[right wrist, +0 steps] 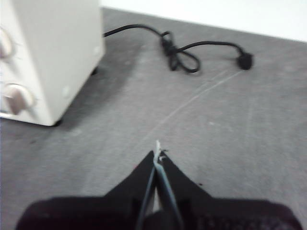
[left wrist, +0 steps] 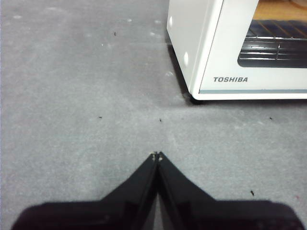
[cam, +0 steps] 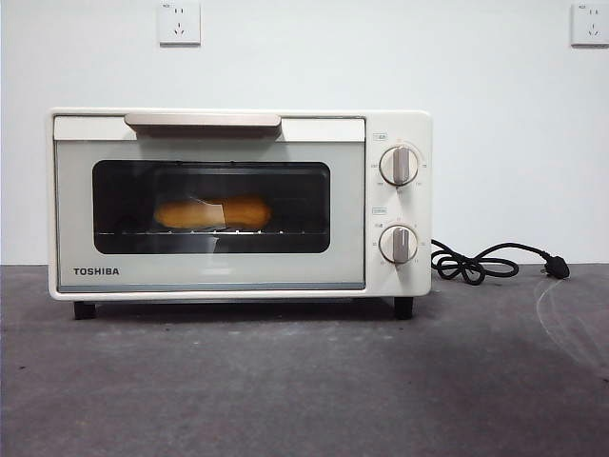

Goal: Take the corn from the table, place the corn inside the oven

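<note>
Front view, level across the tabletop (cam: 304, 390): matte dark grey surface, faintly mottled, with a pale curved mark at the right edge of the frame. Cream-white boxy oven (cam: 400, 124) centre-left, rounded corners, standing on short black feet. Door shut, its wide bar handle (cam: 203, 120) along the top, dark glass window (cam: 304, 186) with rounded corners below. Corn (cam: 212, 212) inside, seen through the glass at mid-frame: glossy orange-yellow, long and tapered, lying flat on the wire rack, partly veiled by a pale reflection. Two round grey knobs (cam: 399, 165) stacked on the right-hand panel. Black cord (cam: 471, 264) looped in a loose knot on the tabletop just right of the oven, ending in a plug (cam: 557, 269) near the right edge. Two white wall sockets (cam: 179, 22) in the upper corners of the frame.

Left wrist view: left tool (left wrist: 157, 155), two black wedge-shaped jaws pressed together to a point, gripping nothing, above bare speckled grey surface, apart from the oven's front corner in the upper right of the frame.

Right wrist view, slightly blurred: right tool (right wrist: 158, 155) likewise closed tip to tip and empty, oven's knob side at upper left, knotted cord at upper centre.
</note>
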{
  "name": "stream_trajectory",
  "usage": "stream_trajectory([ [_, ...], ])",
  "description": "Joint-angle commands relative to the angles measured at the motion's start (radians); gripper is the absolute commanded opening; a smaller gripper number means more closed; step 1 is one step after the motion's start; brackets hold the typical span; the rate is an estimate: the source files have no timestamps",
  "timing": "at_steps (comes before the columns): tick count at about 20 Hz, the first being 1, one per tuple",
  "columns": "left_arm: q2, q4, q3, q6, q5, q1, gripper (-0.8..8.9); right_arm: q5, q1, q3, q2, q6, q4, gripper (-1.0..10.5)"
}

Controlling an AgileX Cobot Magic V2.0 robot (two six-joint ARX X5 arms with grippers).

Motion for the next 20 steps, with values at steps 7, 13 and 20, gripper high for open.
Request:
stream_trajectory([
  [7,0.017,0.009,-0.008,0.005,0.003,0.002,-0.03,0.084,-0.016,-0.319,-0.373,0.130,0.068,-0.1],
  [13,0.017,0.009,-0.007,0.005,0.003,0.002,-0.03,0.100,-0.016,-0.328,-0.511,0.138,-0.033,-0.1],
  [20,0.017,0.008,-0.007,0.005,0.003,0.002,-0.03,0.106,-0.016,-0.328,-0.526,0.143,-0.031,-0.1],
])
